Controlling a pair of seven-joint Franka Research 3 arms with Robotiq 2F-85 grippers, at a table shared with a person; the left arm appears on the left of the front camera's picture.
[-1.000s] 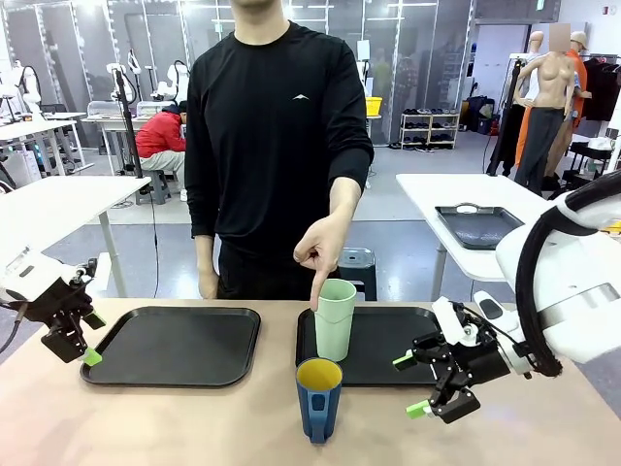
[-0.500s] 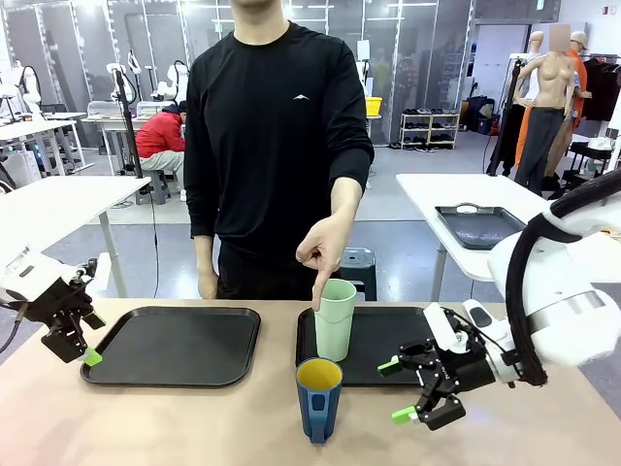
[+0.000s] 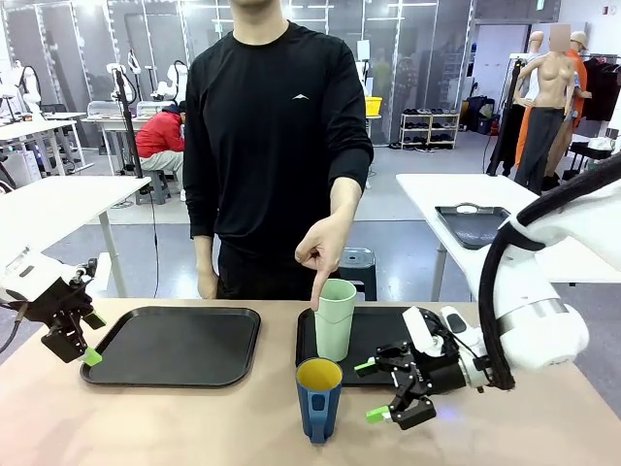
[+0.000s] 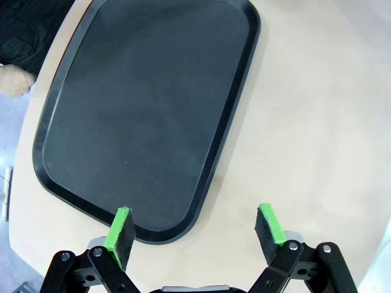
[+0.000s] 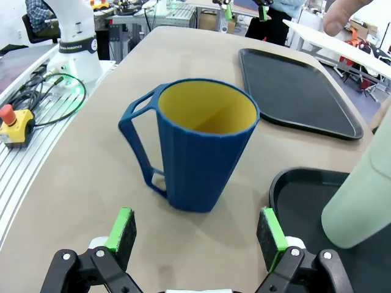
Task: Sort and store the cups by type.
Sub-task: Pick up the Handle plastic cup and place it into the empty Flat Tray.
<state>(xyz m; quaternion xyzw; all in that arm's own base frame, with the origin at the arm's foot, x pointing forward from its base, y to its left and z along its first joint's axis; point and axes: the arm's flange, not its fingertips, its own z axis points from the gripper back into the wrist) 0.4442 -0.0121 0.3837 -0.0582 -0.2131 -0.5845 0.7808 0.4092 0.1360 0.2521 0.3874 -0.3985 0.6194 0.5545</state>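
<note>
A dark blue mug (image 3: 318, 398) with a handle and yellow inside stands on the bare table near the front edge. Just right of it, my right gripper (image 3: 371, 390) is open and apart from it. In the right wrist view the mug (image 5: 198, 143) stands upright ahead of that gripper (image 5: 195, 232), handle to the picture's left. A tall mint-green tumbler (image 3: 335, 318) stands on the left end of the right tray (image 3: 388, 340); the person's hand (image 3: 320, 254) points a finger down at its rim. My left gripper (image 3: 89, 338) hangs open at the left tray's outer end, nothing between its fingers (image 4: 122, 235).
Two black trays lie side by side; the left tray (image 3: 175, 345) holds nothing and fills the upper left wrist view (image 4: 146, 110). The tumbler's side (image 5: 360, 195) shows at the right wrist view's edge. The person stands at the far table edge.
My right arm has swung left across the table, bringing its open gripper close to the blue mug. The left arm, both cups and the pointing hand have stayed put.
</note>
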